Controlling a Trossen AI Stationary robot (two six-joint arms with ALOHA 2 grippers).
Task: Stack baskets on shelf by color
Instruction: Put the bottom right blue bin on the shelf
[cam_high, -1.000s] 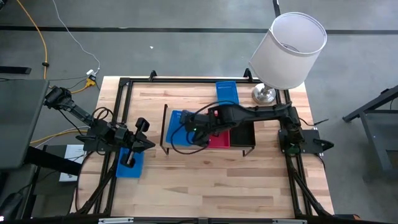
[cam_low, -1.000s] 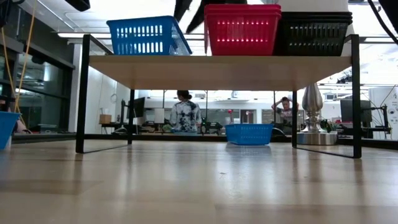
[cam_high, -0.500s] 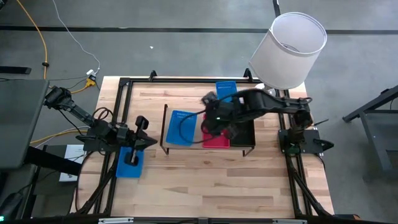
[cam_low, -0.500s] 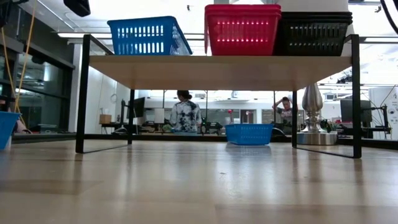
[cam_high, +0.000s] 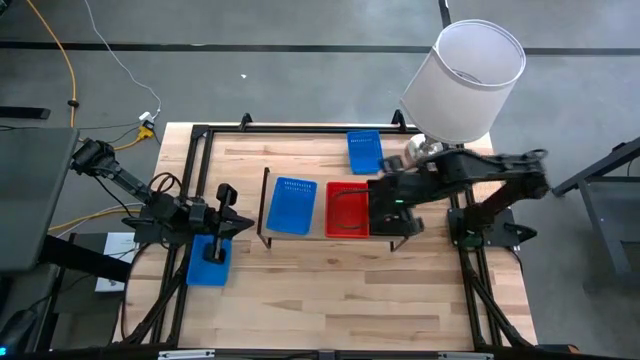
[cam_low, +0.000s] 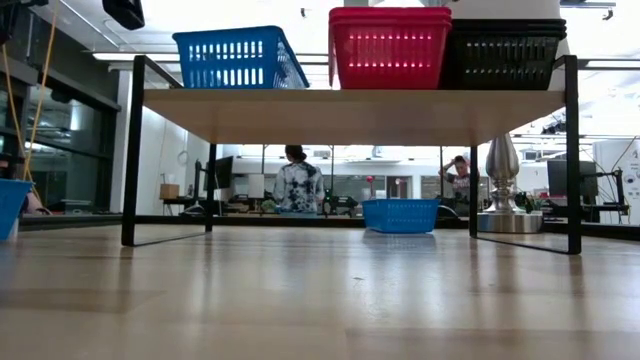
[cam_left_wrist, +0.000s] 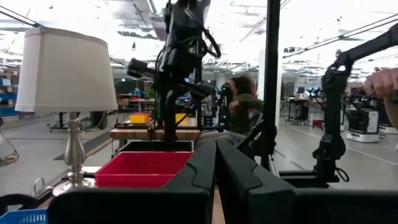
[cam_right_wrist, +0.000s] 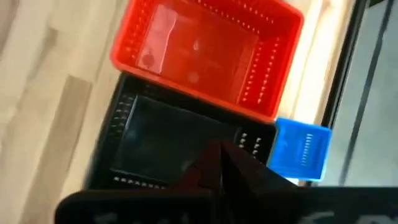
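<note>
Below the right fingers (cam_right_wrist: 219, 163), black basket (cam_right_wrist: 161, 140).

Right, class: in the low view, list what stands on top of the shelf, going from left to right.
Blue basket → red baskets → black baskets, the red and black ones side by side on the shelf.

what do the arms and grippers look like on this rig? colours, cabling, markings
Both arms are dark, near black, built from slim jointed links. The left gripper has two blocky black fingers with smooth angled faces. The right gripper looks the same, with a small green light near it. Thin black cables loop beside the left arm. No markings are legible.
</note>
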